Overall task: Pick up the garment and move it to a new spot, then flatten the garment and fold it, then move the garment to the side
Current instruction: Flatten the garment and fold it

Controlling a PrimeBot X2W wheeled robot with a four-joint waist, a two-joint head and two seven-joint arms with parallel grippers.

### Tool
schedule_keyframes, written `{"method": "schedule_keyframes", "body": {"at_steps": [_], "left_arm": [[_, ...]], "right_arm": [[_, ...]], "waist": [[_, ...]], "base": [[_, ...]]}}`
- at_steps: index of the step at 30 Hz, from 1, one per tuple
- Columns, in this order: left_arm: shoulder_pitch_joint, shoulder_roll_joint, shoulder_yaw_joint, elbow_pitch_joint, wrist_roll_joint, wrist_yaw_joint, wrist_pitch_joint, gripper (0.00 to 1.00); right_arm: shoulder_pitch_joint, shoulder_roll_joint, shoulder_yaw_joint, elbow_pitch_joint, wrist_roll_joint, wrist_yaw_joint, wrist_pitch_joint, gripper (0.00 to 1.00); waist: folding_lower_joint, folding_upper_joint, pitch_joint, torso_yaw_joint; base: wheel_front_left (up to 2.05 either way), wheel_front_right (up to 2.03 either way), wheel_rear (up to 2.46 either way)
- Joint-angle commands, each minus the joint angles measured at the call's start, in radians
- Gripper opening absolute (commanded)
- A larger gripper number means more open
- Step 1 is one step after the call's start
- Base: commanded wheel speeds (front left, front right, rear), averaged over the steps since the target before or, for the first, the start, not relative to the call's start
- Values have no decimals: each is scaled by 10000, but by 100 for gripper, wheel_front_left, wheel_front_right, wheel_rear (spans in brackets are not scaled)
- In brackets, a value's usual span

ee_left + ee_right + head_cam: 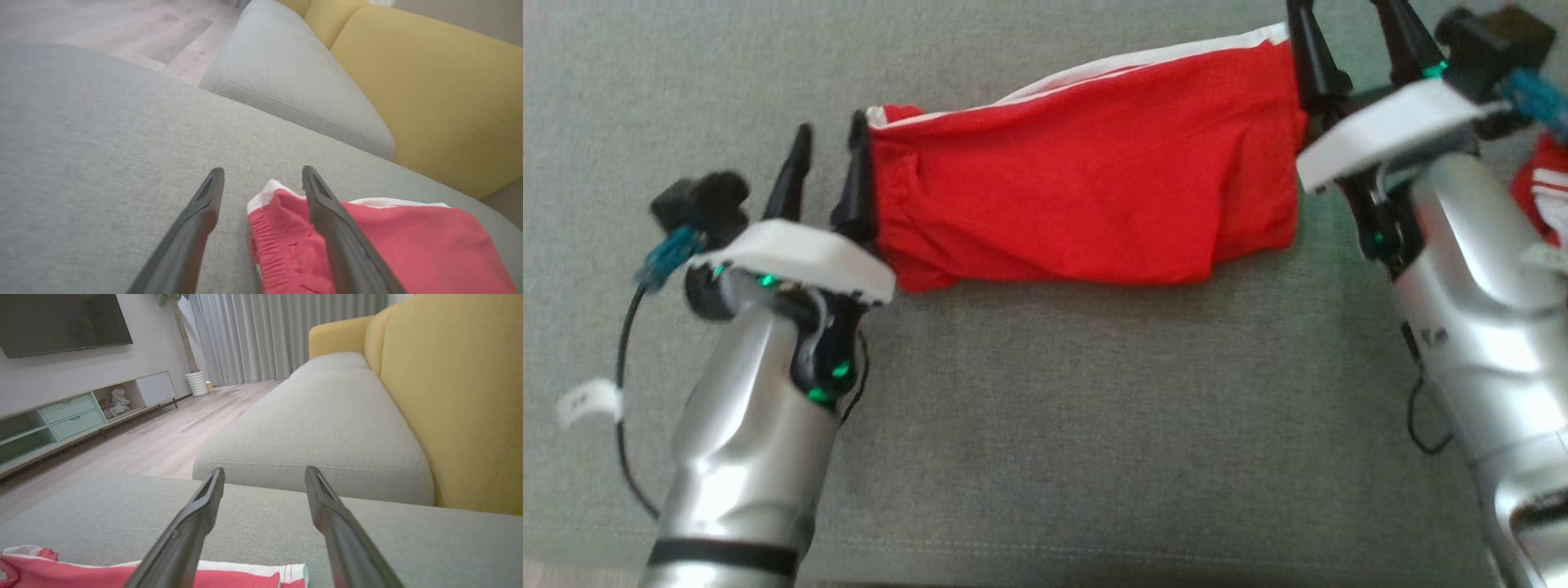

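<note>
Left gripper (831, 128) stands wide at the garment (1086, 188) waistband, right gripper (1346, 33) wide at the far end; a finger brushing cloth could snag and rumple the fold.

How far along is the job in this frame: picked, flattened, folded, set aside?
Done, it seems: the red garment lies flat on the grey cushion, doubled into a long band. In hand: nothing; the left end effector and right end effector stand open at its two ends. Left: perhaps another fold, then moving it aside.
</note>
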Motion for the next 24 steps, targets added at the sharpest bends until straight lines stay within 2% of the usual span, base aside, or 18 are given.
{"method": "schedule_keyframes", "body": {"at_steps": [1, 9, 10, 18, 24], "left_arm": [[187, 353, 439, -588, 173, 155, -122, 100], [1841, 693, 1076, -3460, 2097, 852, -159, 100], [2213, 790, 1057, -3915, 2578, 969, -160, 100], [3421, 1105, 775, -4442, 3584, 1025, -161, 100], [4016, 1126, 760, -4576, 3695, 1001, -161, 100]], "right_arm": [[465, -10, -86, -513, -325, 65, -134, 100], [3051, 433, -1902, -2808, -1848, 65, -163, 100], [3761, 595, -2238, -3486, -2234, 65, 26, 100], [6431, 1190, -3078, -6187, -2973, 65, 1228, 100], [7412, 1385, -3173, -7300, -3010, 65, 1852, 100]], "waist": [[0, 0, -205, -159], [0, 0, -803, -487], [0, 0, -898, -525], [0, 0, -1256, -654], [0, 0, -1425, -688]], "base": [[0, 0, 0], [0, 0, 0], [0, 0, 0], [0, 0, 0], [0, 0, 0]]}}
